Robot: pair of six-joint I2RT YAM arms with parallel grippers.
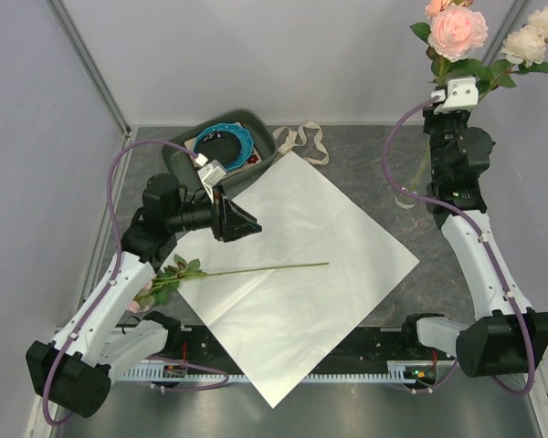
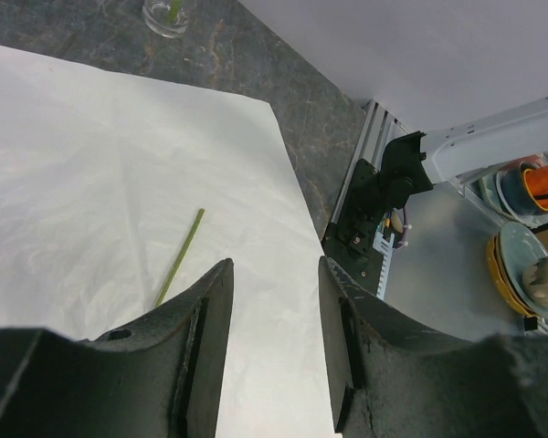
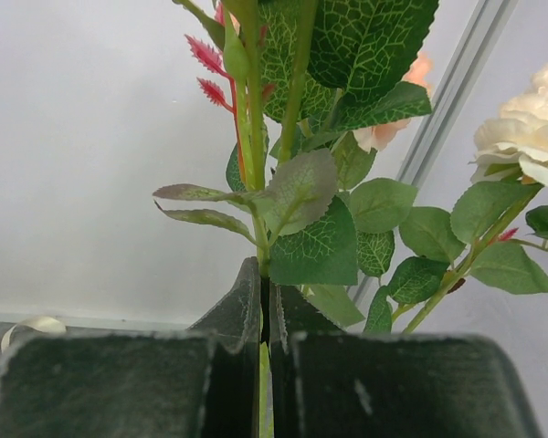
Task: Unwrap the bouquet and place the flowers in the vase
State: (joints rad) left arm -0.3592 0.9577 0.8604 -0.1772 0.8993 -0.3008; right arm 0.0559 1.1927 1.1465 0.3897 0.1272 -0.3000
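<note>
1. Right gripper point(image 3: 265, 297): jaws closed tight on the green stems of the flowers point(image 1: 457, 32). The flowers are held upright at the far right of the surface point(image 1: 365, 160), with pink and cream blooms above the jaws.
2. Vase point(image 1: 409, 195): clear glass, standing at the far right, just left of the right arm and below the held flowers. The left wrist view shows a green stem inside it.
3. Left gripper point(image 2: 274, 274): jaws partly open with nothing between them, hovering over the far left part of the paper sheet point(image 1: 301, 274).
4. Paper sheet: unfolded and lying flat at the centre of the surface.
5. Single rose point(image 1: 256, 268): lying on the paper's left half. Its stem points right, and its leaves and bloom lie beside the left arm.
6. Ribbon point(image 1: 301, 141): loose, just beyond the paper's far corner.
7. Grey tray point(image 1: 178, 162): at the far left, holding a blue dish point(image 1: 237, 137).
</note>
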